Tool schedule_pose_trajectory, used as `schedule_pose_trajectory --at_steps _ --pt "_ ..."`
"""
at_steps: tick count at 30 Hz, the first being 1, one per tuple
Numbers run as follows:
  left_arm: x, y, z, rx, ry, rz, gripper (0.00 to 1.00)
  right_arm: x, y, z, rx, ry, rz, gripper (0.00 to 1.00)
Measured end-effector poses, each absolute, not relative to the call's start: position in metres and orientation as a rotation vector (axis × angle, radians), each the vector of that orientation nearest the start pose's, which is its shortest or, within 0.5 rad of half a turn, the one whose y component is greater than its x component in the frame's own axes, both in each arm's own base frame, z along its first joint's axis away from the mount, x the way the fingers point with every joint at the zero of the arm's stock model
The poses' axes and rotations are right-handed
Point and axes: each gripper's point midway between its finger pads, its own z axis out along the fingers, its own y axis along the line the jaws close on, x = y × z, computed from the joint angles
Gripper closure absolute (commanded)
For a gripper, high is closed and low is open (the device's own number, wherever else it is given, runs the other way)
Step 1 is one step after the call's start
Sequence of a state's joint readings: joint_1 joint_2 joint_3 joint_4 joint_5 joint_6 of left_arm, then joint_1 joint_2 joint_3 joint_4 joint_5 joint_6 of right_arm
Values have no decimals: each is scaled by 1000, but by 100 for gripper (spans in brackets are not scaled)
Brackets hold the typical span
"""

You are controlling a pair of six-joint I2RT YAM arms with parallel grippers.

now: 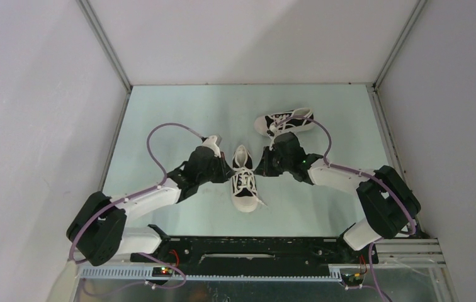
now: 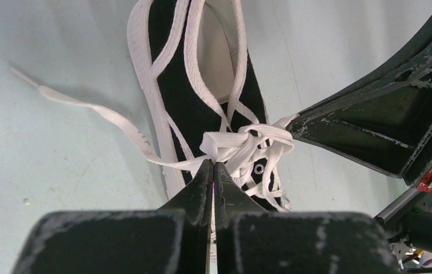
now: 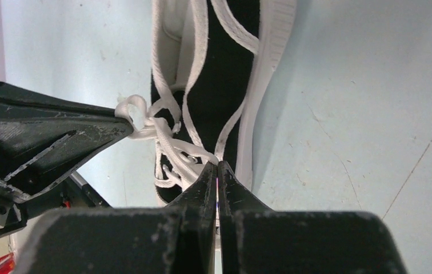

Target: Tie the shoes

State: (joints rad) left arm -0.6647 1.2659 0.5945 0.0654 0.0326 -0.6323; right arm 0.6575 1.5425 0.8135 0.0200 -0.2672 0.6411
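Observation:
A black canvas sneaker (image 1: 243,178) with white toe cap and laces lies mid-table, toe toward me. My left gripper (image 1: 226,171) is at its left side, shut on a lace loop (image 2: 225,145). My right gripper (image 1: 260,168) is at its right side, shut on a lace strand (image 3: 194,149). The knot (image 2: 248,140) sits between the two grippers over the tongue. A loose lace end (image 2: 88,108) trails on the table. The second sneaker (image 1: 284,122) lies farther back right, laces loose, behind the right arm.
The pale green table (image 1: 179,113) is walled by white panels with metal rails on three sides. The black arm mount bar (image 1: 254,248) runs along the near edge. Purple cables (image 1: 160,135) arc above both arms.

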Motion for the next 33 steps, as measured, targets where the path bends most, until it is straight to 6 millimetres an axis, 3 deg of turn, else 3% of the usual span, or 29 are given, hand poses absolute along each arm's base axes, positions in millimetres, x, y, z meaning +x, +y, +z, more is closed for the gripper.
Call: schedule_pose_trajectory --at_steps 10,21,33 --pt "251 -245 80 51 2271 -821 100 250 287 57 -83 2501 834 96" --pt "251 -253 87 81 2233 -878 100 243 281 62 -170 2465 818 100" --pt "249 -232 74 25 2263 -785 100 247 266 51 -69 2505 711 100"
